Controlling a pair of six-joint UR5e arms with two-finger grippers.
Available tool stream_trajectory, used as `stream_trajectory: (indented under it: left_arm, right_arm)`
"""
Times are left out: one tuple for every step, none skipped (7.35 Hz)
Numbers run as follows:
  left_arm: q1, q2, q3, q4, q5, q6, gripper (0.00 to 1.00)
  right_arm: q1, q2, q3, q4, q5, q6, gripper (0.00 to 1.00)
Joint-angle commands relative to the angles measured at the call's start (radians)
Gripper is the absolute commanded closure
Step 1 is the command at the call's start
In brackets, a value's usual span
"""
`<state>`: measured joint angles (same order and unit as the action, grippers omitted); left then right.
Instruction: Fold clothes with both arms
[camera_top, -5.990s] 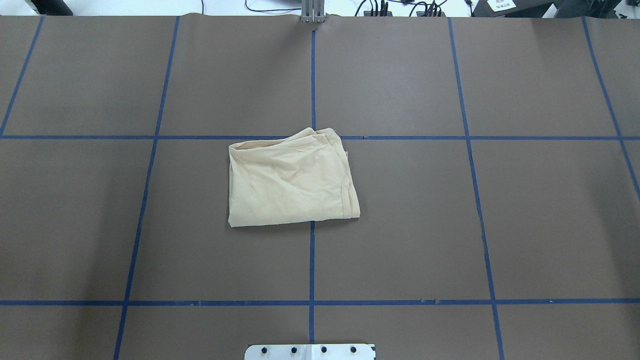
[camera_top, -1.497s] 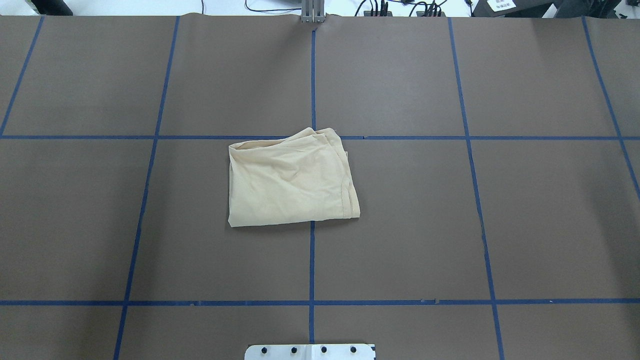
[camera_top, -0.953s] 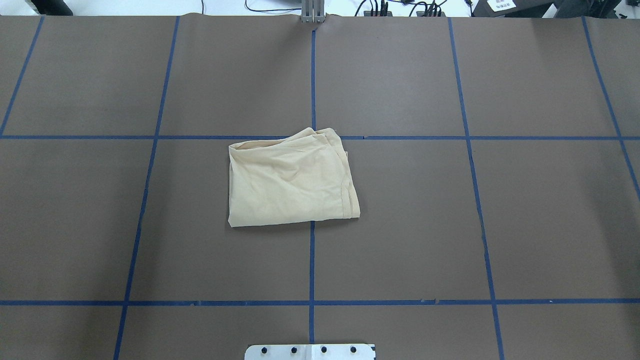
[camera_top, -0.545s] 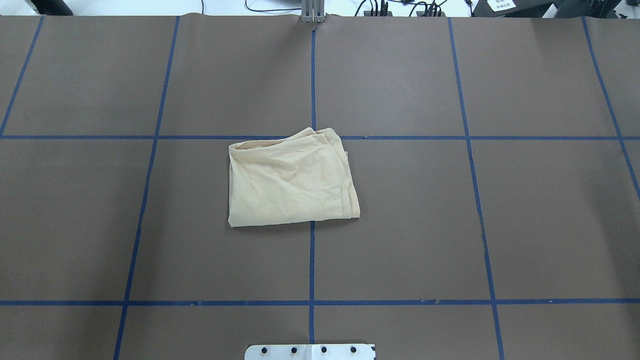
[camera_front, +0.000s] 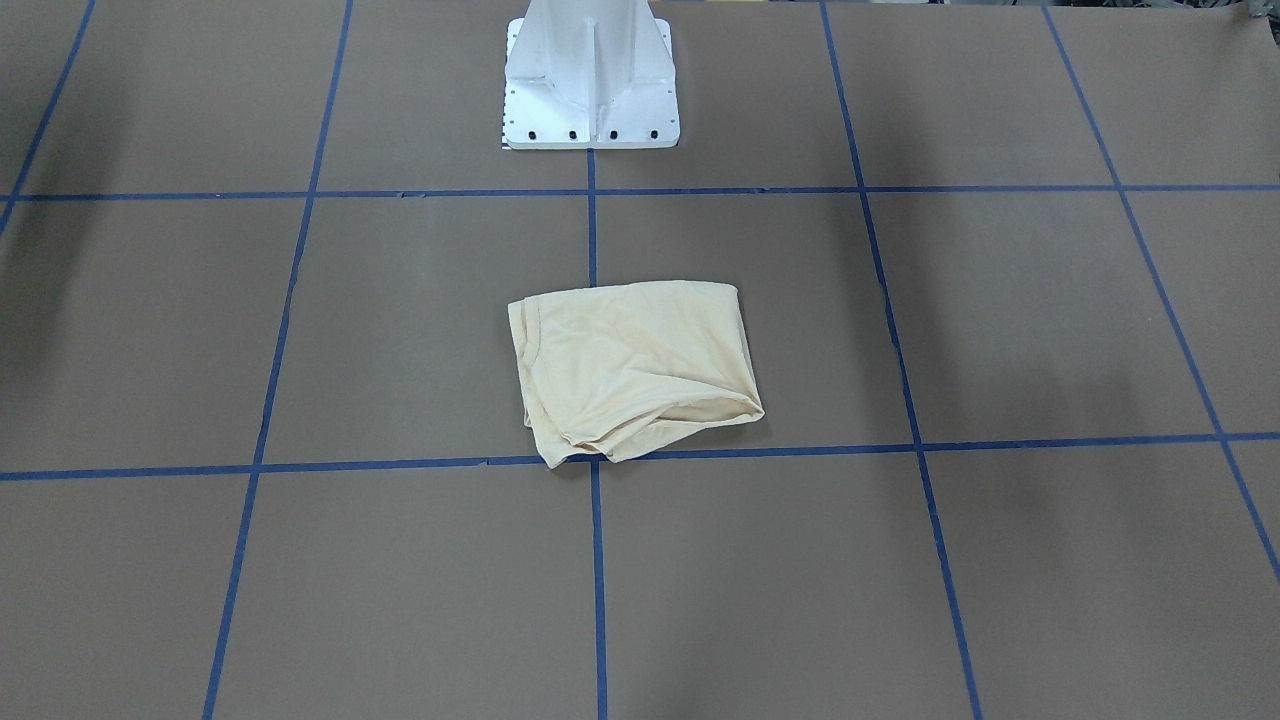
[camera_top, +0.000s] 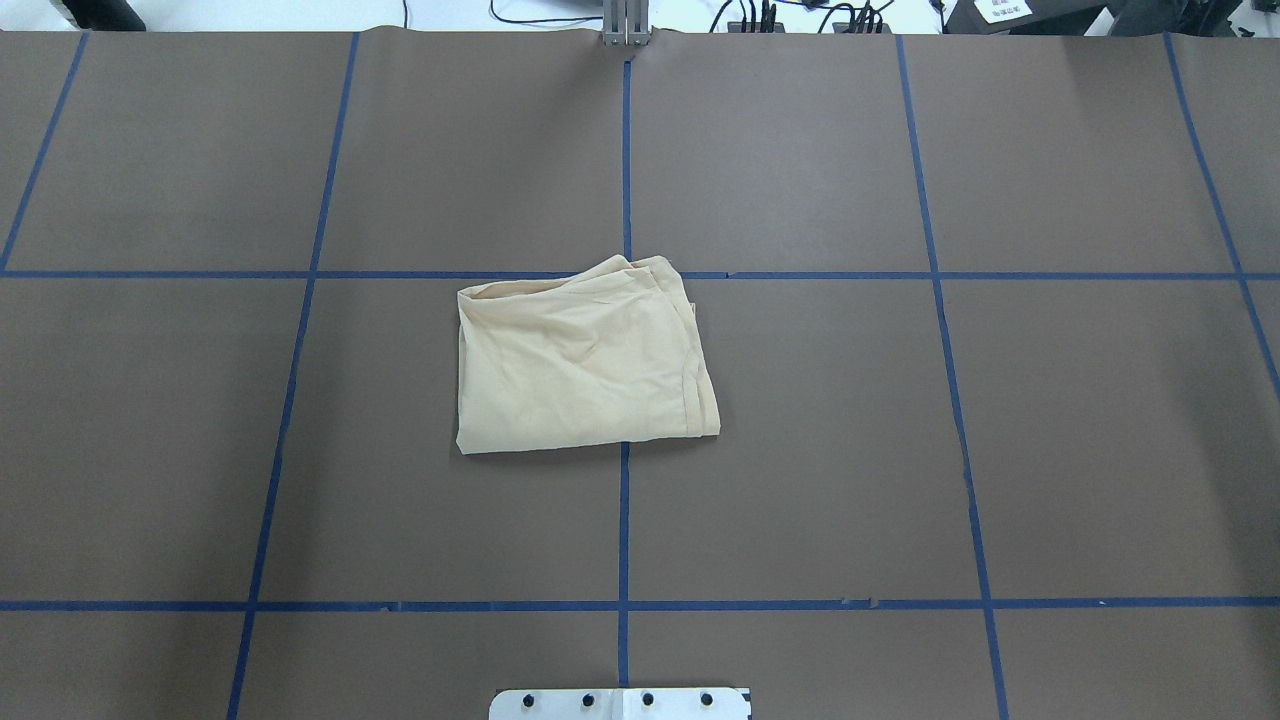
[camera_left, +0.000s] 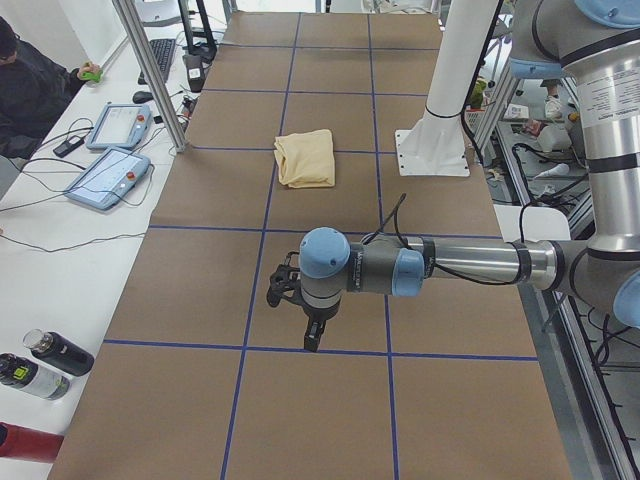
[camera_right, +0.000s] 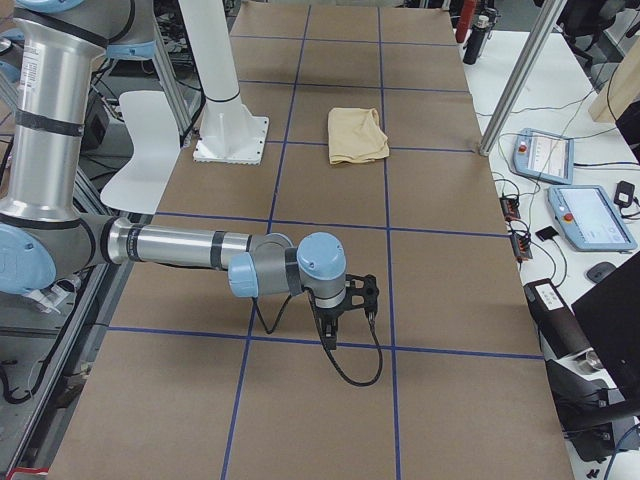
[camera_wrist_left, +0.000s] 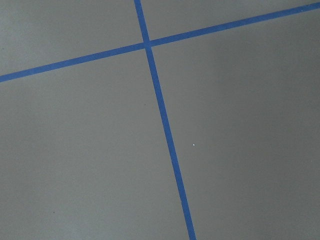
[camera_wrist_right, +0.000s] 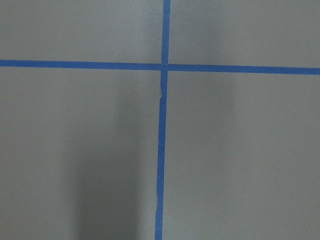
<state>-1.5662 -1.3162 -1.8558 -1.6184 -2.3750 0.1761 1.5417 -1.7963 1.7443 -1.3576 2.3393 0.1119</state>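
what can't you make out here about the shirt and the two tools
- Shirt: folded, so its inner layers are hidden in every view; no print or tag shows.
- Left tool: only in the left side view, small and dark; open or shut cannot be told.
- Right tool: the same, only in the right side view.
- Wrist views: only table and tape, no fingers in frame.
- Overhead and front views: neither tool is in frame.

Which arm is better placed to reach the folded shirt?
Left, marginally: the folded cream-yellow knit shirt lies mostly left of the blue centre tape. Left tool and right tool both hang far away.
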Motion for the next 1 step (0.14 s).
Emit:
stream_trajectory:
  left_arm:
    - [0.000,0.000,0.000,0.000,-0.001,-0.001,0.00]
  right_arm:
    - [0.000,0.000,0.000,0.000,0.000,0.000,0.00]
